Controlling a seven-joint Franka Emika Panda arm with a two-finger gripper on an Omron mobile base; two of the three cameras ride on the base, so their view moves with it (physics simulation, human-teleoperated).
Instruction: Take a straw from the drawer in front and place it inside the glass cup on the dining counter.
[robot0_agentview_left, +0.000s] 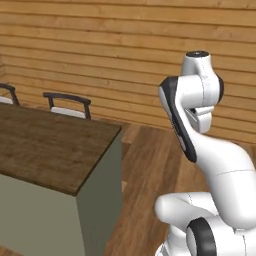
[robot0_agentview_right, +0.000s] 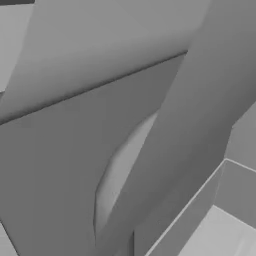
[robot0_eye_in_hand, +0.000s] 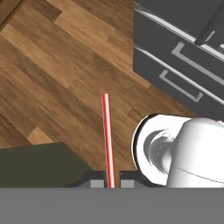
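Note:
In the hand view the thin red straw (robot0_eye_in_hand: 106, 131) stands straight up from between my two dark fingertips (robot0_eye_in_hand: 97, 181). My gripper (robot0_eye_in_hand: 112, 183) is shut on its lower end, and its free end hangs over the wood floor (robot0_eye_in_hand: 52, 74). The dining counter (robot0_agentview_left: 45, 145), a dark brown plank top on a grey-green base, fills the left of the left base view, with my folded white arm (robot0_agentview_left: 200, 125) off its right end. The bare part of the counter in view carries nothing. The glass cup is out of view.
Two dark-framed chairs (robot0_agentview_left: 67, 105) stand behind the counter against a plank wall. A dark grey cabinet with bar handles (robot0_eye_in_hand: 183, 57) sits at the hand view's upper right. A grey-green block (robot0_eye_in_hand: 39, 164) lies lower left. Flat grey panels (robot0_agentview_right: 100, 125) crowd the right base view.

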